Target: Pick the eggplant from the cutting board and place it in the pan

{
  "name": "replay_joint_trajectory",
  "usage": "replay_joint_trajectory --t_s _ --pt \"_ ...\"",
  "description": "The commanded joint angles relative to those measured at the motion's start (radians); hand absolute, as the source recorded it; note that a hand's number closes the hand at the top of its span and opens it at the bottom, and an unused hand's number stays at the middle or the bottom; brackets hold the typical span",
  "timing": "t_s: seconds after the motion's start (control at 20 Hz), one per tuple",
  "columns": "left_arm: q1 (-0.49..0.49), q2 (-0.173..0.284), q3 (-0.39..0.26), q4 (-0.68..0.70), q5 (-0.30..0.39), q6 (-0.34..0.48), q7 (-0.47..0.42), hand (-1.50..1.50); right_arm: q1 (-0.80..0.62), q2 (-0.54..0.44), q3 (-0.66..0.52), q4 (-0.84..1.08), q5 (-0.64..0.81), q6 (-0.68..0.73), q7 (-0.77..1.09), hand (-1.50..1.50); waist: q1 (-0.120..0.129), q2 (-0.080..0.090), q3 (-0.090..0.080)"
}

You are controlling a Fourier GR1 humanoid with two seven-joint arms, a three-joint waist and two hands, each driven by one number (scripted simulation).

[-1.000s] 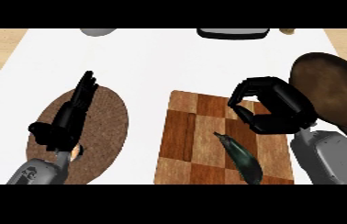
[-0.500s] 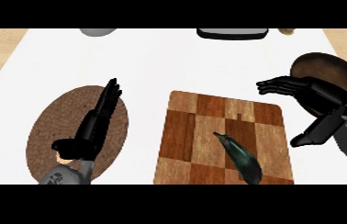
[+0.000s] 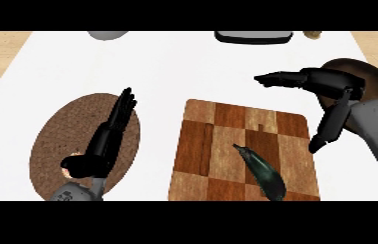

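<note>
Since half a second ago the right hand (image 3: 325, 83) has moved left and slightly toward the far side of the tabletop (image 3: 184, 63); its fingers point left and its thumb hangs down past the right edge of the cutting board (image 3: 221, 138), open and holding nothing. The left hand (image 3: 111, 133) has hardly shifted: it lies with straight fingers over the round brown mat (image 3: 59, 133), open as well. The eggplant (image 3: 262, 173) has not moved; it lies on the near right part of the cutting board, stem end toward the board's middle, well apart from both hands. The pan (image 3: 354, 68) is mostly hidden behind the right hand and forearm, only a dark brown curve showing. At the far edge a grey object (image 3: 108, 35) and a dark object (image 3: 252, 37) are cut off and cannot be identified.
</note>
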Motion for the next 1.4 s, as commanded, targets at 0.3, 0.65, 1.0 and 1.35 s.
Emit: replay_joint_trajectory --t_s 0.3,0.65,1.0,1.35 --pt "-0.024 -0.027 0.007 0.006 -0.029 0.017 0.037 0.00 -0.028 0.022 0.294 -0.169 0.323 0.047 -0.081 -1.50 -0.017 -0.004 0.000" --pt "0.060 -0.025 -0.004 -0.090 -0.062 0.023 0.055 0.00 0.016 0.015 0.425 -0.181 0.523 -0.035 -0.168 -1.50 -0.013 -0.006 0.000" --pt "0.050 -0.066 0.051 -0.028 -0.086 -0.028 0.033 0.00 0.111 -0.002 0.392 -0.213 0.598 -0.053 -0.205 -1.50 -0.025 -0.006 -0.001" --pt "0.042 -0.084 0.100 -0.032 -0.104 -0.055 0.043 0.00 0.072 0.027 0.306 -0.165 0.585 0.012 -0.193 -1.50 -0.026 -0.006 -0.001"
